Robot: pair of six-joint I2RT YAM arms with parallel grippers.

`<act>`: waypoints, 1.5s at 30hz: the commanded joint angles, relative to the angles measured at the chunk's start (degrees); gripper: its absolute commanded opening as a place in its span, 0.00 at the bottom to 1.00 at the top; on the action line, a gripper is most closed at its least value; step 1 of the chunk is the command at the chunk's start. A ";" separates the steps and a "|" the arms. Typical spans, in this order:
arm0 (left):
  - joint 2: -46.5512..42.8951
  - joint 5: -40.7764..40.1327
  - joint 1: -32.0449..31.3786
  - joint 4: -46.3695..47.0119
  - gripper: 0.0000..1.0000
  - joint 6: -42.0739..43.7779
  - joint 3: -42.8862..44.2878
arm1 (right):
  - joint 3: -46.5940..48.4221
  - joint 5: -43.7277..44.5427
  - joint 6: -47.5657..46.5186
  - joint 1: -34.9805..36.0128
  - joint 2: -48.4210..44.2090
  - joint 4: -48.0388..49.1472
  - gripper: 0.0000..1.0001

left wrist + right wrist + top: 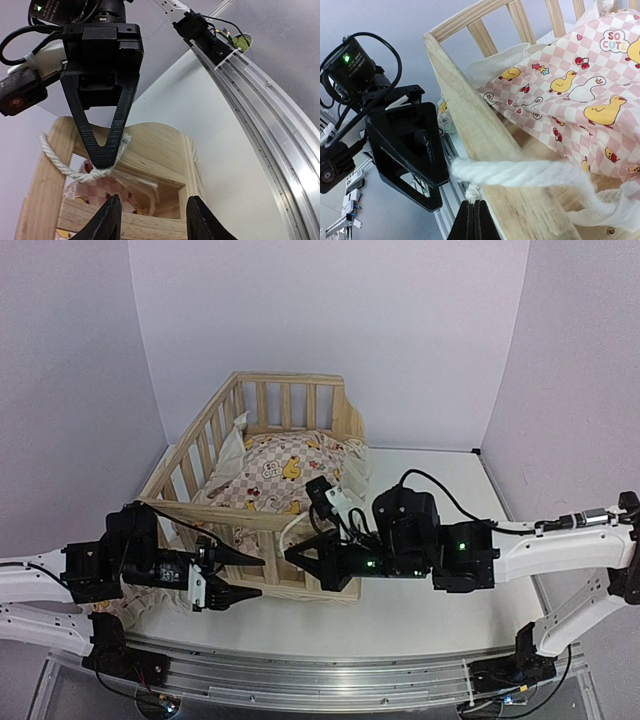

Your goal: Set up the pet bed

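At the front rail (pixel 470 115) of the pine frame (pixel 285 380), the right gripper (pixel 102 161) is pinched tight on the white tie string (pixel 520 172), drawn over the rail from the duck-and-cherry cushion (pixel 280 465) lying inside the frame. The left gripper (pixel 260 577) hovers just beside it, jaws partly apart, holding nothing. I judge the step in hand to be tying the cushion to the frame. The next move calls for the left gripper to take the cord's loose end near the rail so it can be knotted without slipping. The pet bed (pixel 190 465) sits left of centre on a white table (pixel 450 620), an aluminium track (pixel 330 678) along its near edge, pale lilac walls (pixel 330 310) on three sides.
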 commanded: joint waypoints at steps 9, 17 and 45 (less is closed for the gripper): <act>1.73 -4.08 -0.65 7.45 0.43 5.69 -0.07 | 12.56 11.27 1.62 0.47 -5.96 -11.98 0.00; 2.18 -5.32 -0.66 6.03 0.43 1.89 3.19 | 14.93 12.59 1.04 0.45 -6.39 -14.92 0.00; 10.32 -13.16 -0.43 0.16 0.66 -12.72 26.65 | 37.70 -18.05 -7.12 -4.97 6.58 -28.43 0.00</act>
